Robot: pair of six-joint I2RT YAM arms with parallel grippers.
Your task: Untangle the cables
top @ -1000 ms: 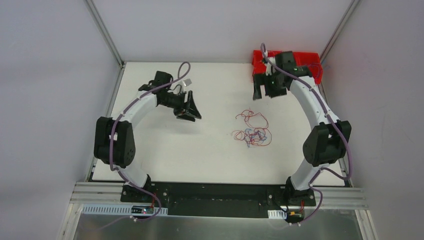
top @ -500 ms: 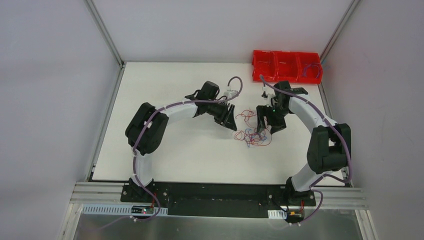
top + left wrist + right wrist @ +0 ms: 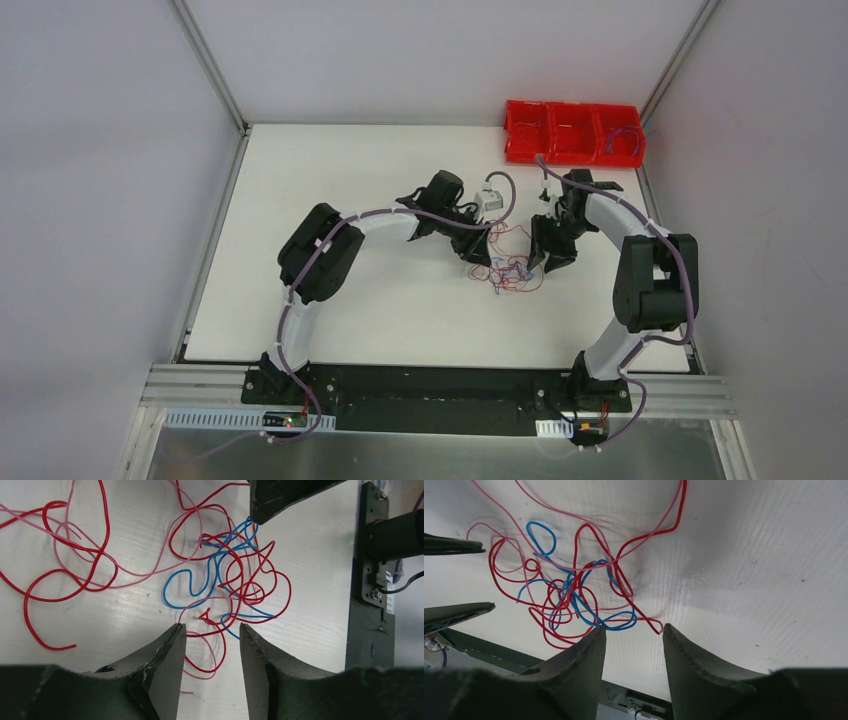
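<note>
The cables are thin red, pink and blue wires bunched in a small tangle on the white table. In the left wrist view the tangle lies just ahead of my left gripper, which is open with red loops lying between its fingertips. In the right wrist view the tangle lies just ahead of my right gripper, open, with a blue loop at its left fingertip. From above, my left gripper is at the tangle's left and my right gripper at its right.
A red bin with compartments stands at the table's far right corner. White walls and metal frame posts bound the table. The right gripper's fingertip and black mount show at the top and right of the left wrist view.
Both arms have swung in towards the tangle: the left gripper from the table's left, the right from over the red bin. Both now flank the wires closely.
</note>
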